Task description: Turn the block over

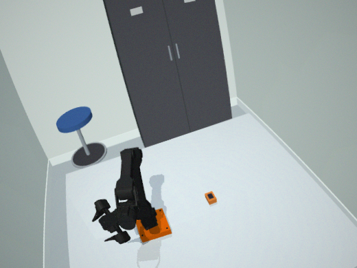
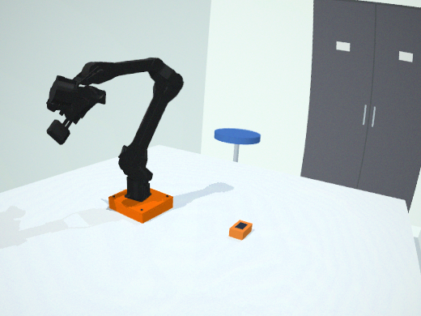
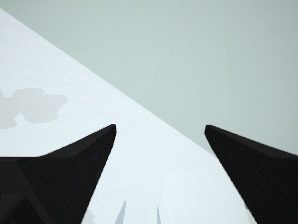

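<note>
Presently, item one: the hand (image 1: 111, 223), carried high on the black arm (image 2: 150, 113), fingers spread wide apart and grasping nothing; the wrist view shows only bare worktop and wall between the two dark fingertips. It points away from the work, out over the side of the orange base (image 2: 140, 206) opposite the block. Item two: the block (image 2: 240, 229), small and orange, lying flat on the white worktop (image 2: 316, 251), well apart from the hand and some way out from the base. Its dark marked face is turned upward, plain in both the top and exterior views. Item three, surroundings: a blue stool (image 1: 76, 127) and a dark cupboard (image 1: 171, 65) beyond the worktop's edge, neither involved. Status, by judgement: nothing of the task is yet accomplished. Outstanding: swing the arm round toward the block, descend, close on its sides, lift, rotate half a turn so the mark faces down, set it on the worktop, let go.
</note>
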`<state>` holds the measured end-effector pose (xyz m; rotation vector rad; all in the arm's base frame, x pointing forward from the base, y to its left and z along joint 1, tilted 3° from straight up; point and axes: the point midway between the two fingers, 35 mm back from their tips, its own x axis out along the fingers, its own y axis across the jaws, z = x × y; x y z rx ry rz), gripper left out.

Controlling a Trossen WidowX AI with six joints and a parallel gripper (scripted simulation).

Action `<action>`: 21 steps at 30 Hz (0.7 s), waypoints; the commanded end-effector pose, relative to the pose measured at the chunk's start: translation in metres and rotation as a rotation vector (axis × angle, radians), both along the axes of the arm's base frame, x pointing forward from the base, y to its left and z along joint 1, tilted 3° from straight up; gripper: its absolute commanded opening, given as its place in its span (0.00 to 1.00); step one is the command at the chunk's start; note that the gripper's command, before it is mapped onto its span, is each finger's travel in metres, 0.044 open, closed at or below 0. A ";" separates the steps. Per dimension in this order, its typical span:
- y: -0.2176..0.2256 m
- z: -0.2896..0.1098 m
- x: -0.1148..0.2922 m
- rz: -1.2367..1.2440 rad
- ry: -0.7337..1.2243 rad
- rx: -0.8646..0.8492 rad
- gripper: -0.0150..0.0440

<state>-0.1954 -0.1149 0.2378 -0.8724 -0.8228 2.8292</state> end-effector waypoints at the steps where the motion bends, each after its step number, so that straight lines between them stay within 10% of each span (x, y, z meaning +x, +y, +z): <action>1: -0.044 -0.009 0.022 0.196 -0.079 0.012 1.00; 21: -0.148 -0.073 0.299 1.310 -0.488 0.308 1.00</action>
